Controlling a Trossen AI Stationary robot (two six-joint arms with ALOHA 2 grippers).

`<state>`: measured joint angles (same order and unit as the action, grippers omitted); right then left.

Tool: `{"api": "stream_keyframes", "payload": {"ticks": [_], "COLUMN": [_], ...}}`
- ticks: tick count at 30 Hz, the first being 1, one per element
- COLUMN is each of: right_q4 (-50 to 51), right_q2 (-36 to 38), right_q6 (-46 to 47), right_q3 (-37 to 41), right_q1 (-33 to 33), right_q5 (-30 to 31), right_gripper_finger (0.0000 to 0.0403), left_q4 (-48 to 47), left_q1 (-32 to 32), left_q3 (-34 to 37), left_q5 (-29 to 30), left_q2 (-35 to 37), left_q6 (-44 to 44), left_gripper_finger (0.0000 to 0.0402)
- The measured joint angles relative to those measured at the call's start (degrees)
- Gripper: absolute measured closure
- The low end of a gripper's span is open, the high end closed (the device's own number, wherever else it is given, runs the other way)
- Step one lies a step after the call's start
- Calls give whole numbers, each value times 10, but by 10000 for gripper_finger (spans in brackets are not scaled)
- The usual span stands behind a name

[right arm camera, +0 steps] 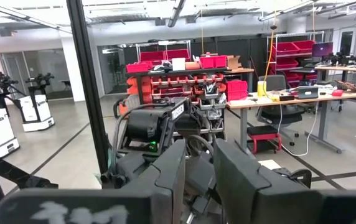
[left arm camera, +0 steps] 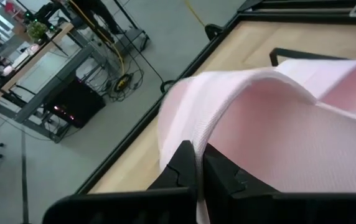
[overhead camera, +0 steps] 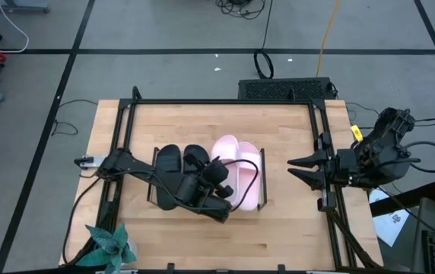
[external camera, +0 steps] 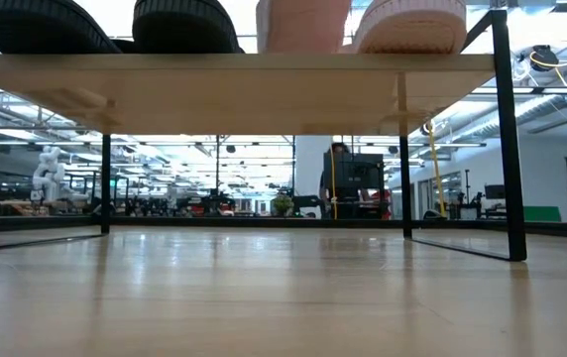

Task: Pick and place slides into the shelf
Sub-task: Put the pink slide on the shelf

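Note:
The low shelf stands mid-table, and its black frame shows in the high view. Two black slides are on its left half and two pink slides on its right half. In the low view the soles of all but the left pink one rest on the board, the black ones beside the pink ones. My left gripper reaches over the shelf's near side and is shut on the left pink slide. My right gripper waits open and empty by the table's right rail. My left gripper pinches the edge of the pink slide's wide strap between its two fingers. The strap's edge runs back between them. The fingers come from the table's near left, slanting down. The slide is held tilted on the shelf among the others.
Black rails frame the wooden tabletop. A potted plant stands at the near left corner. Bare wood lies between the shelf and the near edge and under the shelf. Papers and gear lie beyond the right edge.

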<state>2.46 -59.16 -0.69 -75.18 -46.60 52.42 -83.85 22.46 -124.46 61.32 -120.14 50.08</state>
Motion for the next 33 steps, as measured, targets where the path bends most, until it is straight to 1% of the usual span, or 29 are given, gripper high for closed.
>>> {"api": "stream_keyframes", "payload": {"ticks": [14,19,28,33], "right_q4": [0,0,0,0], "right_q2": [0,0,0,0], "right_q6": [0,0,0,0], "right_q3": [0,0,0,0], "right_q1": [0,0,0,0], "right_q5": [0,0,0,0], "right_gripper_finger": [328,328,328,328], "left_q4": [0,-9,-59,-61], "left_q1": [2,2,2,2], "left_q3": [46,47,47,47], "left_q5": [-30,-44,-69,-71], "left_q2": [0,1,3,3], "left_q6": [17,12,13,4], "left_gripper_finger": [401,401,401,401]}}
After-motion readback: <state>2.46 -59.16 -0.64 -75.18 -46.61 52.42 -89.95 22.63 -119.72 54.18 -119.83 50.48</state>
